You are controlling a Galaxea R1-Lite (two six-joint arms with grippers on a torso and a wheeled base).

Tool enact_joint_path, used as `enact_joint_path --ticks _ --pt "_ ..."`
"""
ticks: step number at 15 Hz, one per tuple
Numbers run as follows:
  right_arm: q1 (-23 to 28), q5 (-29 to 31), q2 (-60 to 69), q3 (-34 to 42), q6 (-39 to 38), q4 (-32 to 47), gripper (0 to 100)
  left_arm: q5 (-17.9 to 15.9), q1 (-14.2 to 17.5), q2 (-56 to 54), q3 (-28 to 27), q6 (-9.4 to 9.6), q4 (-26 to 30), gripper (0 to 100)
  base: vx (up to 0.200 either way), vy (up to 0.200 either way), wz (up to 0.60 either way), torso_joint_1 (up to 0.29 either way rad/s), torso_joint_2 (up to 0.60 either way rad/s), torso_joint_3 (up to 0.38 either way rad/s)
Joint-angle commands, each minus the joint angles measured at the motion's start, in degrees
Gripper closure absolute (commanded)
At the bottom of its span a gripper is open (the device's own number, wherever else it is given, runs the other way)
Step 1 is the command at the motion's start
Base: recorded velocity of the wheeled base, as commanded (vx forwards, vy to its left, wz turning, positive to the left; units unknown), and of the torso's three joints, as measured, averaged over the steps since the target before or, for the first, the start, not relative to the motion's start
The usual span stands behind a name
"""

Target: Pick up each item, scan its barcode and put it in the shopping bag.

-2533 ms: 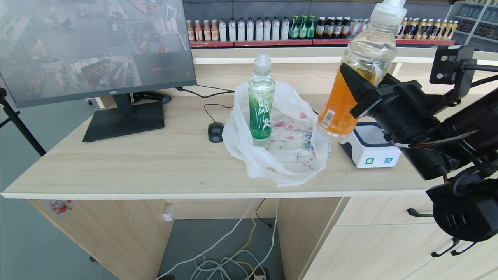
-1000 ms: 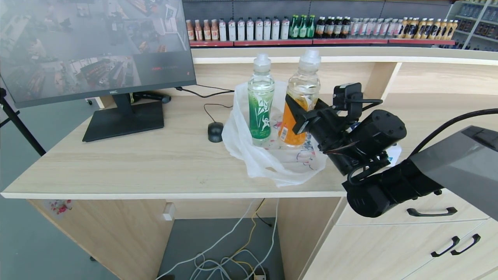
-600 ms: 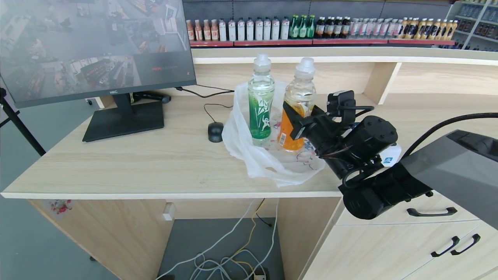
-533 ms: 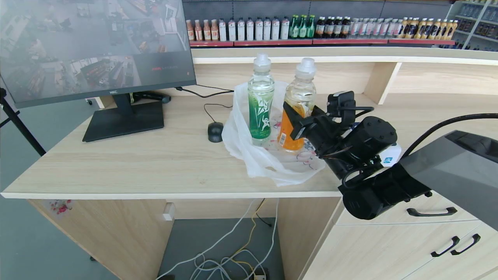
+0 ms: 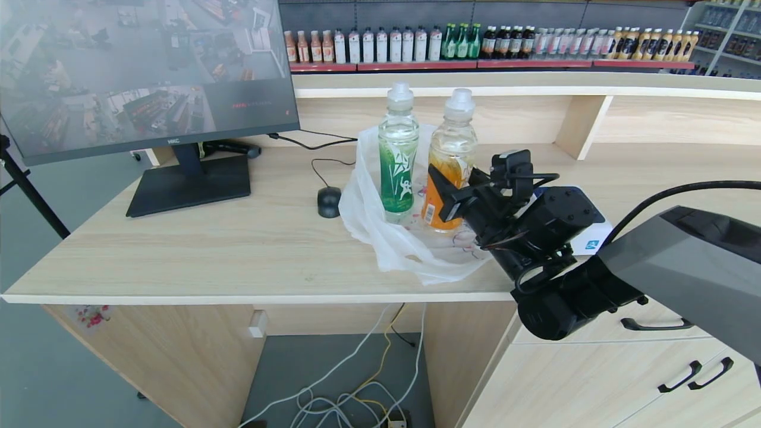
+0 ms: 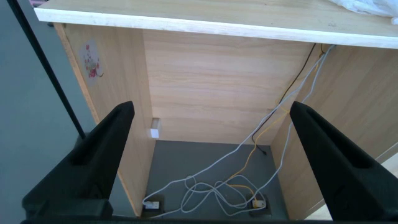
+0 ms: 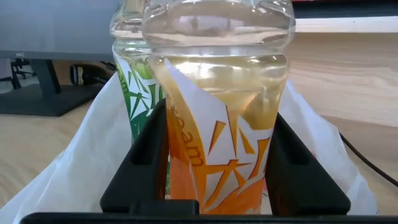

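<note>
**A:** Where's the left claw (image 6: 211,146)?

**B:** Fingers apart, gripping nothing, hanging higher than the surface (image 5: 178,249), out past its front edge.

**A:** And the shopping bag (image 5: 386,246)?

**B:** Slumped open mid-surface, with a mouse (image 5: 329,201) at its nine o'clock. A green bottle (image 5: 398,166) stands inside. The orange bottle (image 5: 450,145) is at its three o'clock, also in the bag, with the right claw (image 7: 221,168) clamped round its label.

**A:** What could go wrong?

**B:** Releasing on crumpled plastic could tip the orange bottle into the green one. As the claw backs out toward four o'clock, a finger might snag the bag and drag both over.
</note>
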State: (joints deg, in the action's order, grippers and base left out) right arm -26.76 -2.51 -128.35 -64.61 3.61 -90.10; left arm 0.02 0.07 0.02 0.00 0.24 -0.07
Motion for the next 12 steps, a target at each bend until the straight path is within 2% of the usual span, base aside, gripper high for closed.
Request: enact_joint_path --ticks 1,10,11,12 --pt "0.0 0.0 -0.8 0.0 0.0 0.1 100 0.1 0.0 0.0 0.0 0.02 0.0 0 0.0 0.0 0.0 0.0 0.0 0.0" --pt "1.3 0.0 -0.6 0.2 -0.3 0.1 100 0.0 0.0 0.0 0.0 0.02 0.0 0 0.0 0.0 0.0 0.0 0.0 0.0" --pt "1.4 -0.1 -0.5 0.2 -0.3 0.1 0 0.1 0.0 0.0 0.0 0.02 0.0 0 0.0 0.0 0.0 0.0 0.0 0.0" --pt "1.7 -0.1 -0.3 0.1 -0.4 0.1 0 0.0 0.0 0.0 0.0 0.02 0.0 0 0.0 0.0 0.0 0.0 0.0 0.0"
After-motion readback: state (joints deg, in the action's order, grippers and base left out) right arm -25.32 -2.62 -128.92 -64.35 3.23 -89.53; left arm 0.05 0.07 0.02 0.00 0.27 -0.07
